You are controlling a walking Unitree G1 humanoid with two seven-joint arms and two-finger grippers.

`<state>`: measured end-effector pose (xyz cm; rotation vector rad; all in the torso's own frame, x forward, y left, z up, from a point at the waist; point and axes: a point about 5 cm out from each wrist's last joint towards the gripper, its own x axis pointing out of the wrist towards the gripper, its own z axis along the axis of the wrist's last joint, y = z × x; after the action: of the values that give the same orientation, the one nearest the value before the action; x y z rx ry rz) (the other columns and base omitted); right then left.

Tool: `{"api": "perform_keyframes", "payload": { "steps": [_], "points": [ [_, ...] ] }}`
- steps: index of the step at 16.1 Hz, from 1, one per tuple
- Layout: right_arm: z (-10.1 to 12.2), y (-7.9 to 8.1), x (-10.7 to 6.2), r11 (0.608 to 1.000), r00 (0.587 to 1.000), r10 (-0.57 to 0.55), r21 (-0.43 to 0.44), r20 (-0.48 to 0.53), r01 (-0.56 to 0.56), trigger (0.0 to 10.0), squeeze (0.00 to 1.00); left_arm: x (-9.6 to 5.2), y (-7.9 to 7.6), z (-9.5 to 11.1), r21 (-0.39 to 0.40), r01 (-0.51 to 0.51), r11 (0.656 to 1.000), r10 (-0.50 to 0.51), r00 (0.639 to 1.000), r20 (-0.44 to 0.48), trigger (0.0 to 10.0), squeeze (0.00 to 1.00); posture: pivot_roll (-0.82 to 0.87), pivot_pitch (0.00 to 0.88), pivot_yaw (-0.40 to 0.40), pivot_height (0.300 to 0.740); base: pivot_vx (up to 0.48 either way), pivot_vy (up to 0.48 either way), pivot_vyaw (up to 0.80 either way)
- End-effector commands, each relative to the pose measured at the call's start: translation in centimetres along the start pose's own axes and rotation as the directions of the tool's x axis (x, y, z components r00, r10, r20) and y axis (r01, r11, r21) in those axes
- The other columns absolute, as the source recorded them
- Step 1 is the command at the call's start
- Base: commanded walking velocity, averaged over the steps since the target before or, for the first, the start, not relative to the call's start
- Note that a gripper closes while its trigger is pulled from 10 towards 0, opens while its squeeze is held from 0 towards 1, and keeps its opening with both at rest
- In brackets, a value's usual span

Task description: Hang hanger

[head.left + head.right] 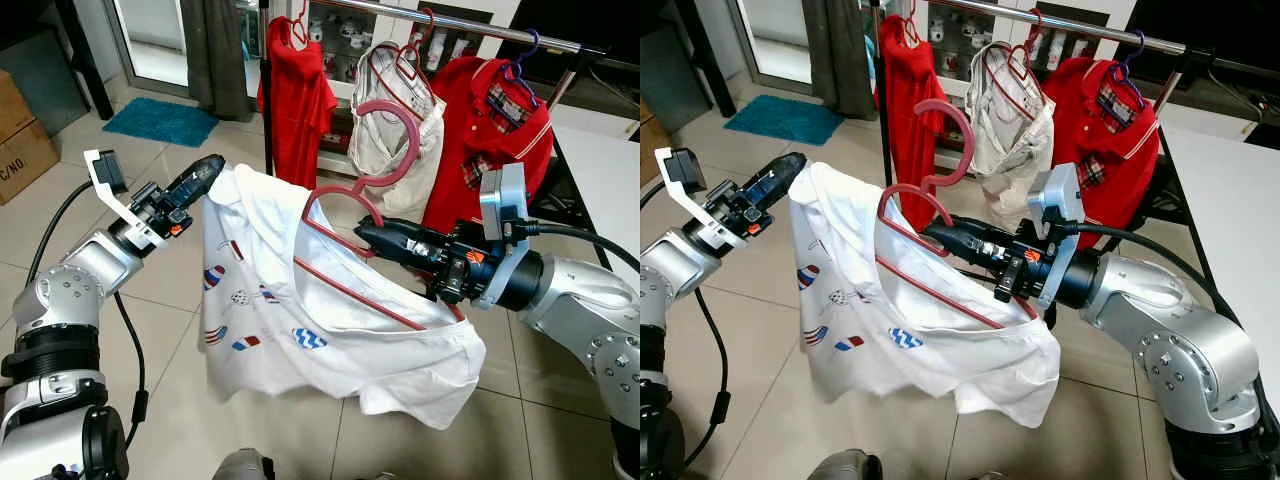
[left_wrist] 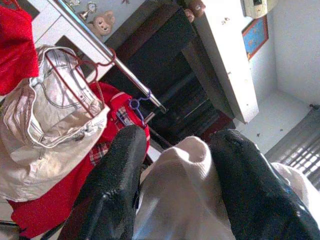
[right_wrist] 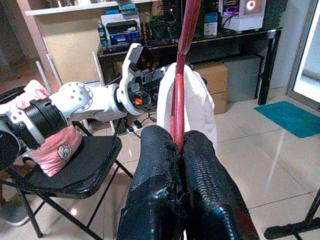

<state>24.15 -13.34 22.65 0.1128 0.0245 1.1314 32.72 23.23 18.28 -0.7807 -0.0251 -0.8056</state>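
Fingers, right gripper (image 1: 365,232): pressed together on the red hanger (image 1: 345,190), held below the rail (image 1: 470,25). Fingers, left gripper (image 1: 212,170): pinching a fold of the white shirt (image 1: 330,320) (fold seen between them in the left wrist view). Right wrist view adds a black chair (image 3: 82,172). Carton (image 1: 20,140) lettered "/NO".

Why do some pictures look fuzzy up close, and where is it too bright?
Left wrist view: the black fingers and the white shirt are soft, too near the lens; the wall behind is washed out. Right wrist view: the fingers are blurred around the red hanger; window glare at the edge. Eye views look sharp, evenly lit.
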Motion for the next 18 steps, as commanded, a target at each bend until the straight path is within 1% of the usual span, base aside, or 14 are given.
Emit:
{"api": "perform_keyframes", "payload": {
  "steps": [1,7,10,11,12,14,16,17,18],
  "points": [
    [0.5,0.6,0.0,0.999,0.999,0.034,-0.026,0.018,-0.033,10.0,0.0,0.3,-0.4,-0.4,0.01,0.02,1.0,-0.02,0.999,-0.027,0.0,0.0,0.02,0.019,-0.041,0.74,0.0,0.0,0.0],
    [0.4,0.5,0.1,0.999,0.999,0.03,-0.026,0.01,-0.03,10.0,0.0,0.1,-0.4,-0.1,0.032,0.017,0.999,-0.017,1.0,-0.021,0.0,0.0,0.03,0.025,-0.042,0.74,0.0,0.0,0.0],
    [0.0,0.4,0.0,0.999,1.0,0.021,-0.033,-0.023,-0.021,10.0,0.0,-0.1,-0.3,0.2,0.082,-0.007,0.997,0.009,1.0,-0.017,0.0,0.0,0.03,0.026,-0.044,0.74,0.0,0.0,0.0],
    [-0.1,0.3,0.0,0.999,0.999,0.015,-0.036,-0.037,-0.017,10.0,0.0,-0.1,-0.2,0.2,0.118,-0.021,0.993,0.025,0.999,-0.029,0.0,0.0,0.03,0.028,-0.044,0.74,0.0,0.0,0.0],
    [-0.4,0.0,0.0,0.999,0.998,-0.008,-0.041,-0.059,0.005,10.0,0.0,-0.1,0.0,0.1,0.193,-0.045,0.98,0.056,0.997,-0.054,0.0,0.0,0.03,0.028,-0.045,0.74,0.0,0.0,0.0],
    [-0.7,-0.3,-0.1,0.999,0.996,-0.03,-0.048,-0.081,0.026,10.0,0.0,0.2,0.0,0.3,0.307,-0.073,0.949,0.098,0.993,-0.066,0.0,0.0,0.03,0.028,-0.045,0.74,0.0,0.0,0.0],
    [-0.8,-0.3,-0.1,0.998,0.996,-0.03,-0.05,-0.089,0.026,10.0,0.0,0.7,-0.2,0.6,0.383,-0.085,0.92,0.114,0.992,-0.055,0.0,0.0,0.03,0.028,-0.045,0.74,0.0,0.0,0.0],
    [-0.9,-0.3,-0.1,0.998,0.995,-0.031,-0.053,-0.095,0.026,10.0,0.0,0.8,-0.1,0.8,0.427,-0.108,0.898,0.14,0.989,-0.043,0.0,0.0,0.03,0.028,-0.045,0.74,0.0,0.0,0.0],
    [-1.0,-0.3,-0.1,0.998,0.994,-0.034,-0.057,-0.104,0.028,10.0,0.0,1.1,0.0,1.1,0.498,-0.141,0.856,0.174,0.985,-0.02,0.0,0.0,0.03,0.027,-0.045,0.74,0.0,0.0,0.0]
  ]
}}
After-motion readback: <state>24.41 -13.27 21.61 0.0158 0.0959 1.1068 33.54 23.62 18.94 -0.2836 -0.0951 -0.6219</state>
